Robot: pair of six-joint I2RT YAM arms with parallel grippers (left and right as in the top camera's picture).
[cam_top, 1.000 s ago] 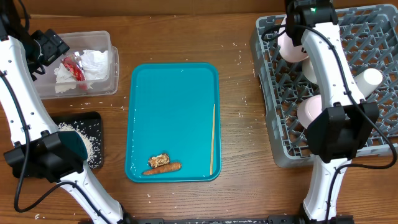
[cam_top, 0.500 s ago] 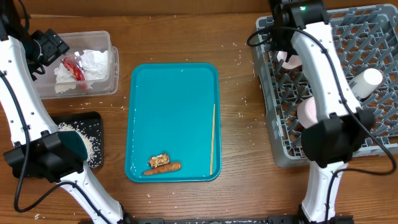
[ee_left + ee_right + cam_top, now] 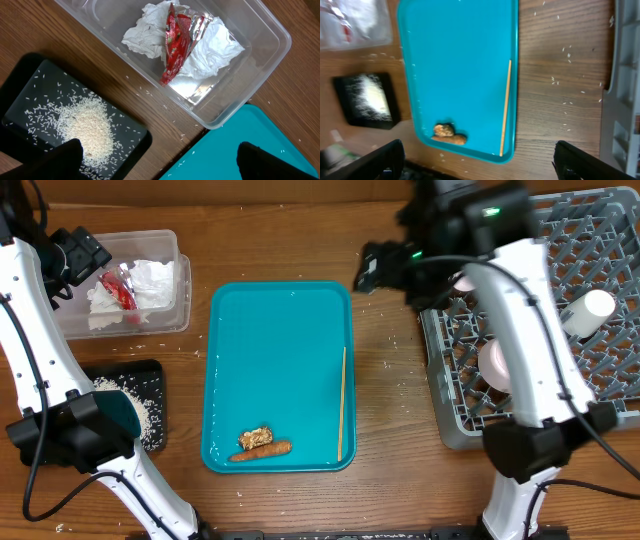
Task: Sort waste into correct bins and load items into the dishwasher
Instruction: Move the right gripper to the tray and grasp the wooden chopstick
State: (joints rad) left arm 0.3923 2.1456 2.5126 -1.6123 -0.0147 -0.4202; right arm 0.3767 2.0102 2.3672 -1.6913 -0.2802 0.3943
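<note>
Overhead: the big change was the right arm. A second earlier it was reaching deep over the dish rack [image 3: 600, 240]; by now it had swung out to the left, so the right gripper [image 3: 368, 272] hung over the counter by the top right corner of the teal tray [image 3: 280, 330]. My guess is it had finished a drop-off in the rack, where the small cup [image 3: 588, 310] and a pinkish dish [image 3: 495, 367] sat among the pegs. The left gripper [image 3: 82, 252] hadn't budged, parked by the clear tub [image 3: 150, 322]. Still on the teal tray: the wooden stick [image 3: 342, 405], the carrot piece [image 3: 264, 449] and the nut-like lump [image 3: 256, 436].

Left wrist: that gripper's fingers were spread wide and held nothing. Below it the napkin [image 3: 220, 50] and the red wrapper [image 3: 175, 45] lay inside the tub, and the rice [image 3: 85, 130] was piled on the black tray [image 3: 30, 80].

Right wrist: fingers at both lower corners, wide apart and empty, looking straight down at the stick, carrot and lump. So the paper waste and rice looked sorted, with three things left. The stick seemed the likely next grab, and it's thin and flat on the tray, so a fiddly pinch
</note>
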